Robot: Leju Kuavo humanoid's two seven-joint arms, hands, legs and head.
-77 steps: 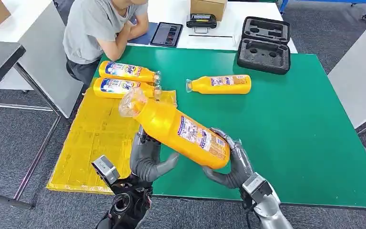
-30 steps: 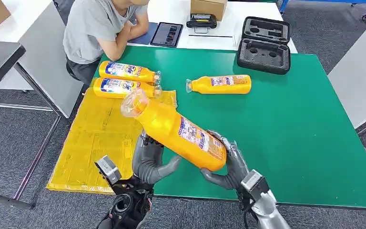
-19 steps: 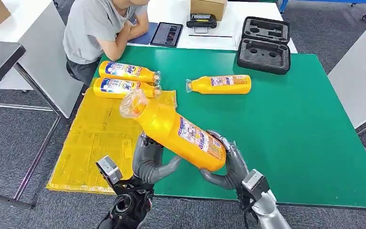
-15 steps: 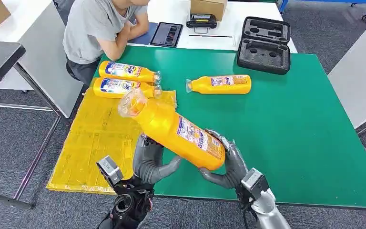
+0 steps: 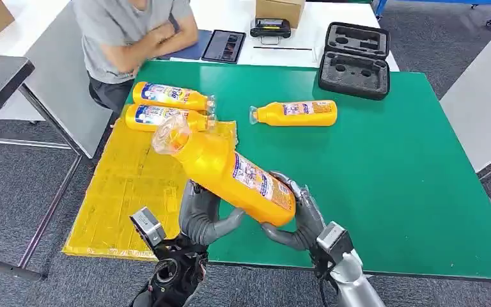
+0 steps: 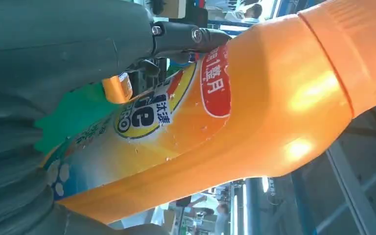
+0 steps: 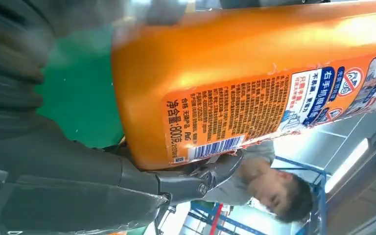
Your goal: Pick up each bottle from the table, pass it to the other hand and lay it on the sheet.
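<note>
1. Held bottle (image 5: pixel 227 173) in the air over the near table (image 5: pixel 383 185) edge, tilted, cap end up and toward the sheet (image 5: pixel 128 192).
2. Left hand (image 5: pixel 201 214) under its middle; right hand (image 5: pixel 297 217) at its base end.
3. Sheet lies on the table's left part, overhanging the left edge.
4. Two bottles (image 5: pixel 169 96) lie side by side at the sheet's far end.
5. Lone bottle (image 5: pixel 294 113) lies on the bare table, right of the pair.
6. Foam case (image 5: pixel 353 61) at the far table edge, behind the lone bottle.
7. Person (image 5: pixel 124 38) sits at the far left corner.

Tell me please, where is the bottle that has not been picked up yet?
In the head view, the lone bottle lies on the green table, right of the yellow sheet.
</note>
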